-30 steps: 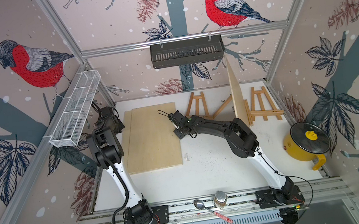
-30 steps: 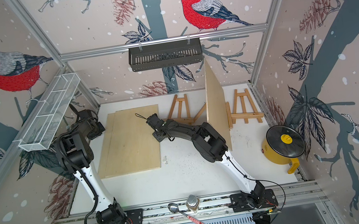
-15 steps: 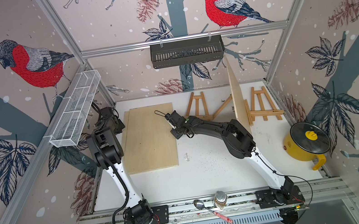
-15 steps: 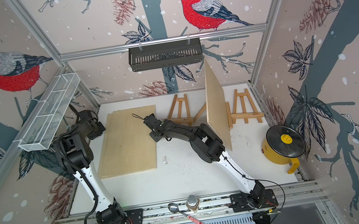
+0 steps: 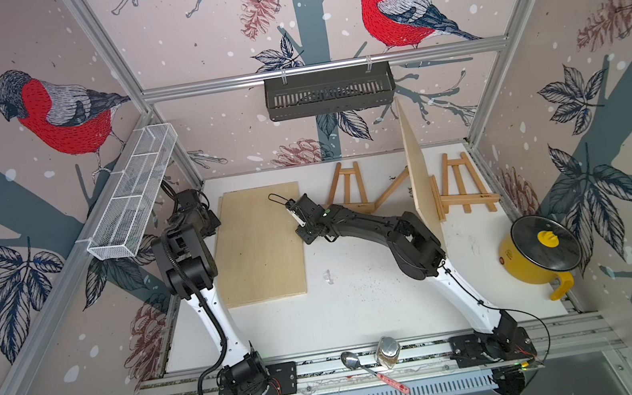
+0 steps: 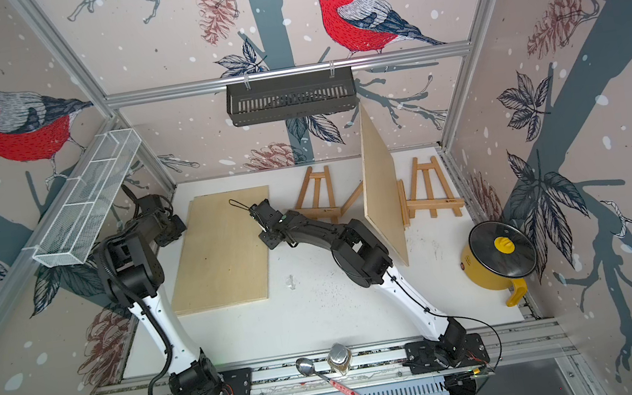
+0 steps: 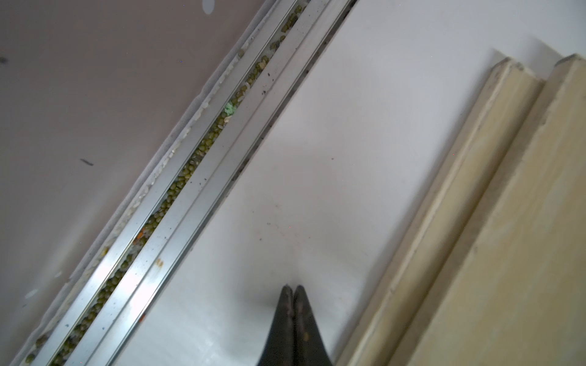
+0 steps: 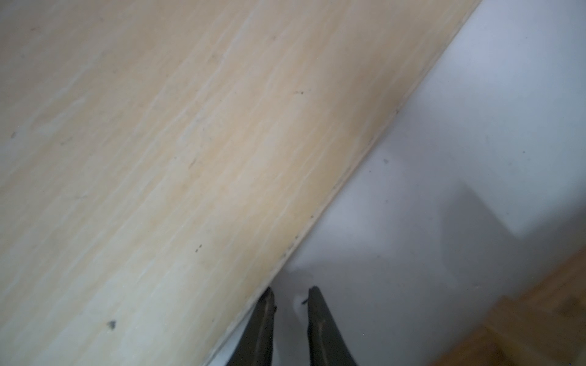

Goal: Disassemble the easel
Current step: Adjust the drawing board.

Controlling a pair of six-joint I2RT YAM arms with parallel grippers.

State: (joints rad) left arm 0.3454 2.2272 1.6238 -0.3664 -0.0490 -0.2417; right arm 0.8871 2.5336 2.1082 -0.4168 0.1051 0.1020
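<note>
Right claw point(image 8: 291, 294), barely parted and empty, hung at the flat pale plywood board's point(image 5: 262, 244) edge, left claw point(image 7: 292, 289) shut empty; the small wooden easel point(image 5: 465, 196) at the desk's point(image 5: 363, 309) back right held an upright plywood panel point(image 5: 418, 175) that a swinging right elbow point(image 5: 417, 243) might topple.

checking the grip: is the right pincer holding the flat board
No, the right wrist view shows the right pincer with jaws apart beside the flat board, only white table between them.

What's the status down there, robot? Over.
Left pincer shut, empty. Right pincer slightly open, empty, at the flat pale plywood board's edge. Upright plywood panel leans on the small wooden easel; second easel lies flat nearby.
</note>
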